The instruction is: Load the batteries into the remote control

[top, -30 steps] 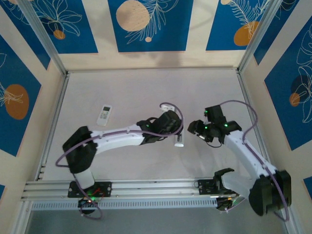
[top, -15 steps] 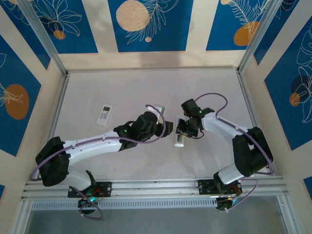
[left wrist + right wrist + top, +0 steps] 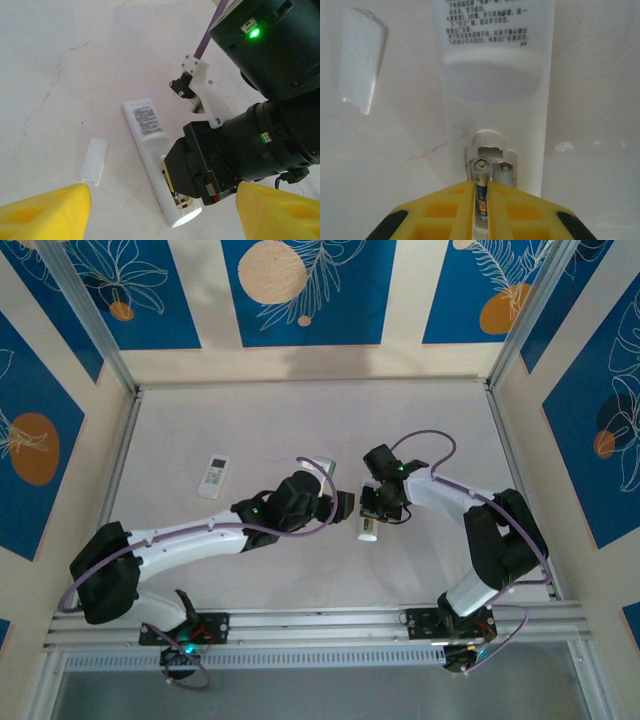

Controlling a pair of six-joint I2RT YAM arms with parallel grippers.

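A white remote control [image 3: 496,75] lies back-up on the table with its battery compartment [image 3: 492,159] uncovered. My right gripper [image 3: 481,200] is shut on a battery [image 3: 481,184], a slim dark cylinder with an orange band. It holds the battery in the left slot of the compartment, and the slot beside it shows a bare spring. In the top view the right gripper [image 3: 372,508] stands over the remote control's [image 3: 368,531] near end. My left gripper [image 3: 347,505] is just to its left. Its yellow fingers [image 3: 45,212] are open, with nothing between them.
The remote's loose white battery cover [image 3: 94,160] lies flat on the table to the left of the remote. A second, smaller white remote [image 3: 213,476] rests far left on the table. Metal rails border the table on all sides.
The right arm has swung in from the right and shut on the battery at the remote's compartment. The left gripper has opened and drawn back a little to the left.
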